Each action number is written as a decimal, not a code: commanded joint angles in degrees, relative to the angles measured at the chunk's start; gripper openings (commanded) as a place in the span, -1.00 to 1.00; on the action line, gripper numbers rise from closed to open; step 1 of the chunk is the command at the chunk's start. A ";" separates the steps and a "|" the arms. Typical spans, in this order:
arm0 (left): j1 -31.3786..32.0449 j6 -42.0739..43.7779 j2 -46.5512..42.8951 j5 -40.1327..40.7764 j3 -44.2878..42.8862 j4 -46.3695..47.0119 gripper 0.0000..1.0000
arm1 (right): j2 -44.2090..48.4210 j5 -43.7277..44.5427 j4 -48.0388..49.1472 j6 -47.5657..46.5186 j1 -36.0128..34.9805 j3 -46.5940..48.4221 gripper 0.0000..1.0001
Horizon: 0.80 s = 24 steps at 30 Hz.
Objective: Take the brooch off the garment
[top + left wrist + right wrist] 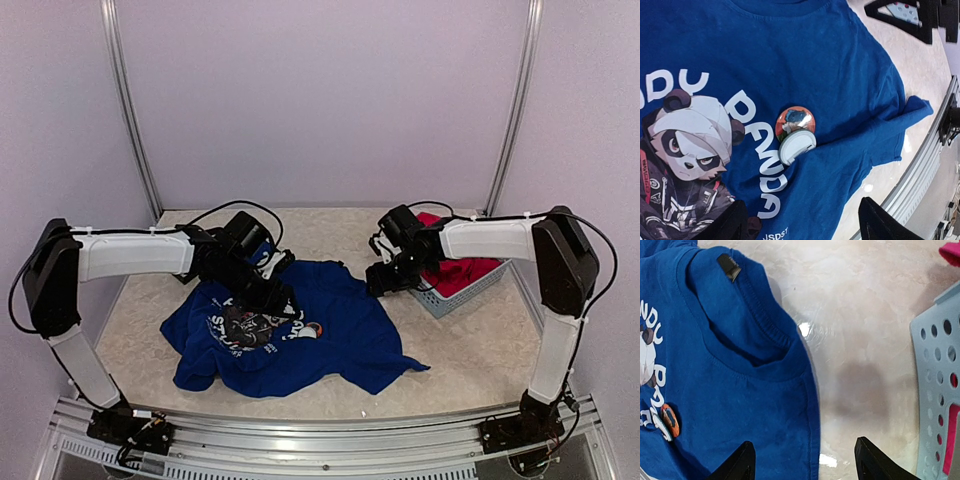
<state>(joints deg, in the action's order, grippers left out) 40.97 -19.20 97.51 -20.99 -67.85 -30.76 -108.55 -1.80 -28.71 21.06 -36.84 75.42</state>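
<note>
**Both grippers spread, brooch on shirt**

The left gripper (805,225) is spread wide above the blue garment (345,335) and holds nothing. The orange brooch (795,122) sits right of the panda print. The right gripper (805,465), also spread and empty, hangs over the garment's right edge.

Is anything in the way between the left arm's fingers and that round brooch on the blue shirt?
Nothing visible. The brooch lies uncovered on the blue T-shirt, beside its white lettering, straight ahead of the left arm's open fingers.
</note>
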 commanded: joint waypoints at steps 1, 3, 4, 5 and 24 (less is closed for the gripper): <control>0.46 5.81 3.56 -2.67 0.01 0.37 0.37 | -2.94 1.45 0.54 -4.73 0.71 4.23 0.32; 0.82 6.45 4.76 -2.83 0.07 0.34 0.35 | -4.27 2.75 0.15 -5.71 1.00 5.52 0.24; 1.13 6.60 5.05 -3.18 0.20 0.49 0.35 | -4.88 3.09 0.01 -5.98 1.25 6.06 0.21; 1.32 6.78 5.40 -3.70 0.59 0.80 0.35 | -5.51 3.38 -0.06 -6.08 1.39 6.52 0.20; 5.66 4.74 8.37 -8.31 6.42 2.70 0.03 | -11.34 -4.21 0.82 -7.49 1.60 10.27 -0.09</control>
<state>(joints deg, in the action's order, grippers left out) 44.91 -14.81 104.09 -29.36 -62.06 -27.83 -117.91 -3.79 -28.34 13.54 -35.68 84.55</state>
